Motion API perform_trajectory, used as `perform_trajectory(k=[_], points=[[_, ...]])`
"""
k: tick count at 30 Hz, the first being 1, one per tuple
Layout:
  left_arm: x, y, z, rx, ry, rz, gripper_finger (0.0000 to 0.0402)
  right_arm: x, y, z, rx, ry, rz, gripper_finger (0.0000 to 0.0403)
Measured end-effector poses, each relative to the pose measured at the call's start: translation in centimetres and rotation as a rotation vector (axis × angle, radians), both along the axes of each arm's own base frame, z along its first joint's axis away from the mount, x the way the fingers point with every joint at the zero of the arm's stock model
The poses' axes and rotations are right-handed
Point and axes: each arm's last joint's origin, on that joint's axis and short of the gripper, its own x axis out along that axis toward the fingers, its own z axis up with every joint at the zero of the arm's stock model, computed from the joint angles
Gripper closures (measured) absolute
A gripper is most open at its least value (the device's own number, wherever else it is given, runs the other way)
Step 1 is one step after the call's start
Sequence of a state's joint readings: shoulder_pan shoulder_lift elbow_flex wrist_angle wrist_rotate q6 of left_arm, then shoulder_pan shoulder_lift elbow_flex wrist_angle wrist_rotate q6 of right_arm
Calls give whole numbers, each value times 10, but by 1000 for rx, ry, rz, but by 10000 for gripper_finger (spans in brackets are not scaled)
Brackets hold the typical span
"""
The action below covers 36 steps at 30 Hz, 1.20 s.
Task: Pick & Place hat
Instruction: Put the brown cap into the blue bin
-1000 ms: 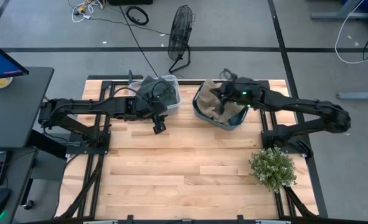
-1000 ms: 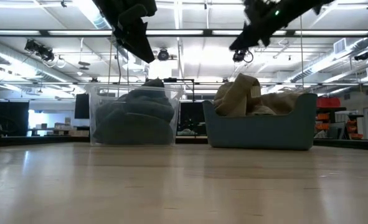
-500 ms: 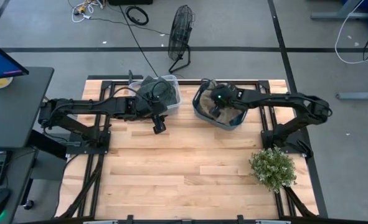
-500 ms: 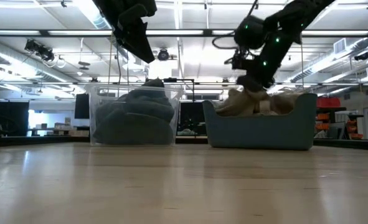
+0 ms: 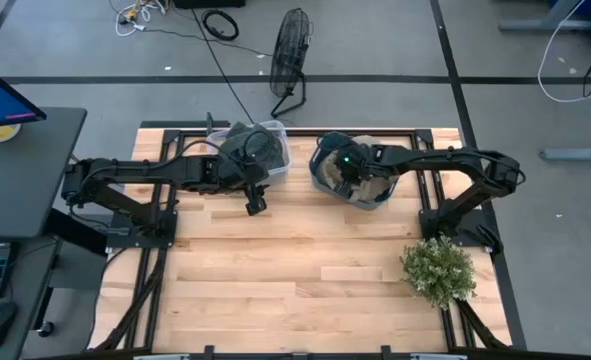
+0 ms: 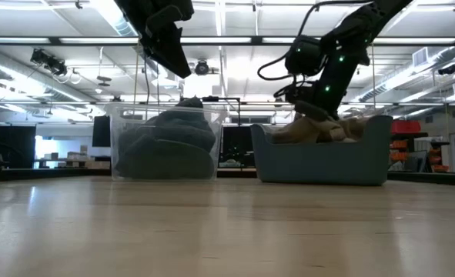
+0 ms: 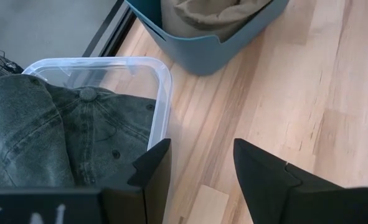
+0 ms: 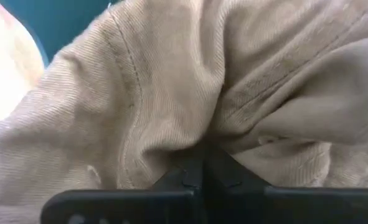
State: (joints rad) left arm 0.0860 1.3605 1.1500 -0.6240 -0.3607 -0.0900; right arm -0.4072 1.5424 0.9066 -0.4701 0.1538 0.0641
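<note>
Tan hats (image 5: 373, 183) fill a blue bin (image 6: 327, 161) at the table's far edge, right of centre. My right gripper (image 5: 347, 177) reaches down into that bin and is shut on tan cloth (image 8: 140, 106). A clear plastic bin (image 5: 273, 140) to the left holds dark grey denim hats (image 7: 78, 137). My left gripper (image 5: 256, 204) hangs open in the air just in front of the clear bin, touching nothing; the low view shows it (image 6: 172, 54) well above the table. My right gripper (image 8: 199, 165) pinches a fold of the tan hat (image 8: 190, 140) between its two shut fingers. It comes from above, slanting down into the blue bin (image 5: 320, 180). The hat lies in the bin on the other tan cloth; which part of the hat the fold belongs to does not show.
A potted green plant (image 5: 438, 270) stands at the table's right near corner. A floor fan (image 5: 290, 45) stands beyond the far edge. Bare wood (image 5: 295, 270) stretches across the middle and near side of the table.
My right gripper has moved down, from above the blue bin into the tan hats. The tan pile, which stood tall above the bin's rim, is now pressed lower.
</note>
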Motion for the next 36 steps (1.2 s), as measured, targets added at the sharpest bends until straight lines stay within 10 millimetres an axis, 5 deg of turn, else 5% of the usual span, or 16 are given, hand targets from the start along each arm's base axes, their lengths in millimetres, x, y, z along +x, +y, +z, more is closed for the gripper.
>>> perform_trajectory(k=[5, 13, 18, 25, 30, 36], points=[[0, 0, 0, 2, 1, -2, 225, -9, 8, 16, 20, -28, 3, 399], [0, 0, 5, -3, -39, 7, 225, -22, 31, 78, -27, -151, 57, 394], [-4, -1, 9, -16, -67, 23, 225, -33, 42, 97, -51, -196, 101, 393], [-3, -2, 9, -14, -68, 16, 225, -44, 46, 90, -83, -49, -12, 392], [-3, -2, 9, -14, -68, 16, 225, -35, 40, 72, -161, 46, -31, 392], [-3, -2, 9, -13, -68, 15, 225, -24, 33, 76, -349, 21, -5, 400]])
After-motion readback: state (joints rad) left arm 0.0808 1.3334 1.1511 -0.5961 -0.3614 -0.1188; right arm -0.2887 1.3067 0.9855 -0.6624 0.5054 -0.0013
